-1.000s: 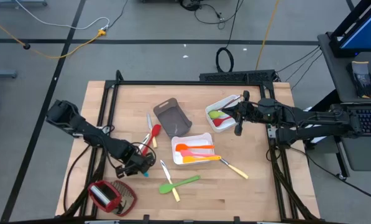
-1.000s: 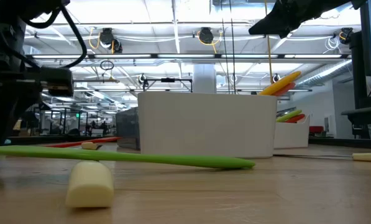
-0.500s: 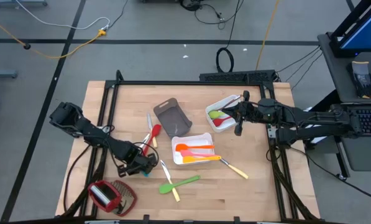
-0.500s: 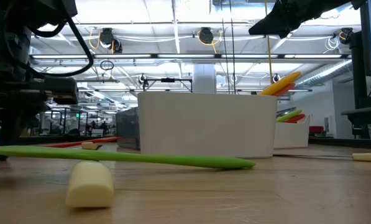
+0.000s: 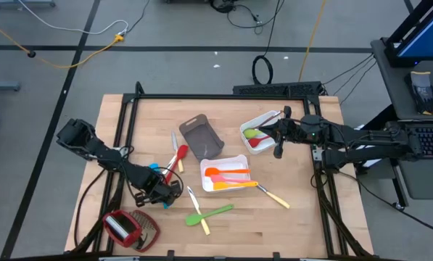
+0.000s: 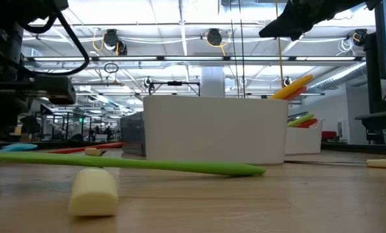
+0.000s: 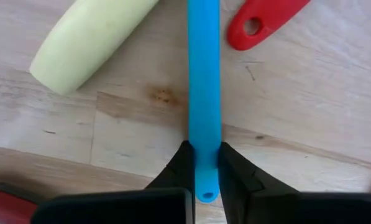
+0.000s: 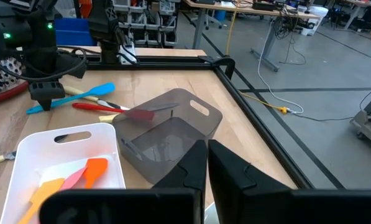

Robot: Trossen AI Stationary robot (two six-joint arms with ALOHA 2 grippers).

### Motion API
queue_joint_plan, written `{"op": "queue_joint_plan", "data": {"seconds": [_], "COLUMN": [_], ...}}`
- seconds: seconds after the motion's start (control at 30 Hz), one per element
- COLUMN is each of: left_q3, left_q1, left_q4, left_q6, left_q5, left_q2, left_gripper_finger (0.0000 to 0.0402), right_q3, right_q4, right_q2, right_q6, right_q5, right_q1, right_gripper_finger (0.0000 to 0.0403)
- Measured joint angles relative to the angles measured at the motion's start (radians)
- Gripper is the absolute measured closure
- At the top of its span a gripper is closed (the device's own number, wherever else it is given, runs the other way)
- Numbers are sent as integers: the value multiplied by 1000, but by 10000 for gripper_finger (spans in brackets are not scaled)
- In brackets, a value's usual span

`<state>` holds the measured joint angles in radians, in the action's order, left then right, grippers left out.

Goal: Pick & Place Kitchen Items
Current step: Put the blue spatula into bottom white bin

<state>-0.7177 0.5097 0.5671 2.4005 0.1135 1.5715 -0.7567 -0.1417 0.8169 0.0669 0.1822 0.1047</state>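
The blue spoon (image 7: 204,93) is lying on the tabletop (image 5: 274,225) at lower left of the high frame, and only the left wrist view is showing the grip: the left gripper (image 7: 202,163) is closing its jaws on the handle's end. There the handle is running straight up the frame, between a pale handle (image 7: 89,40) and a red handle (image 7: 263,18). From above, just a blue bit (image 5: 153,167) is peeking out beside the arm. The low view is showing it as a thin blue sliver (image 6: 15,147) at the left edge, behind a long green utensil (image 6: 128,163).

The white tray (image 5: 239,159) at mid-frame is holding orange utensils (image 5: 229,172). A second white tray (image 5: 268,118) at upper right is holding green and red ones (image 5: 255,135). The grey tray (image 5: 209,148) is looking empty in the right wrist view, a red spatula (image 8: 114,110) lying beside it.

The right gripper (image 5: 277,138) is hovering by the upper-right tray, jaws together on nothing.
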Motion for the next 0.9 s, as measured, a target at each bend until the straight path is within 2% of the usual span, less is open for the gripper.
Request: {"op": "queue_joint_plan", "data": {"seconds": [0.4, 0.53, 0.9], "left_q3": [7, 11, 8], "left_q1": [69, 84, 101], "left_q4": [59, 108, 86], "left_q6": [67, 67, -19], "left_q5": [-128, -208, -358], "left_q2": [-71, -107, -237], "left_gripper_finger": [373, 373, 374], "right_q3": [0, 0, 0], "right_q4": [1, 2, 0], "right_q2": [0, 0, 0], "right_q6": [-2, -2, -14], "right_q5": [0, 0, 0], "right_q1": [0, 0, 0], "right_gripper_finger": [394, 394, 395]}}
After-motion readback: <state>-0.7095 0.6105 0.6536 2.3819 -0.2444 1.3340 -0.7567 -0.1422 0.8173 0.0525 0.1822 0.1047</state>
